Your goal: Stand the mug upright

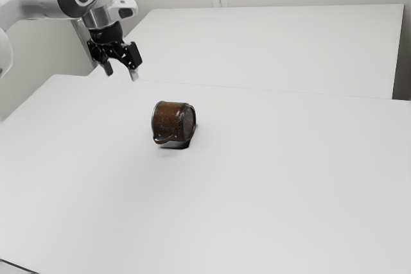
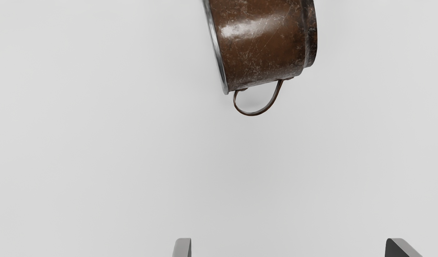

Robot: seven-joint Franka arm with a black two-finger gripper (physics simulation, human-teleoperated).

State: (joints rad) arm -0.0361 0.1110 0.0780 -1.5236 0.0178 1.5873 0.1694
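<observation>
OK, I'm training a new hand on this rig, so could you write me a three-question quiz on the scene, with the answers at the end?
1. True or false: the mug lies on its side on the table.

2. Multiple choice: in the exterior view, which way does the mug's base face?
a) toward the view's left
b) toward the view's right
c) straight up

3. Fill in the blank: the gripper is away from the mug, and its two fingers stand ____ (open or shut).

Key: 1. true; 2. b; 3. open
</observation>
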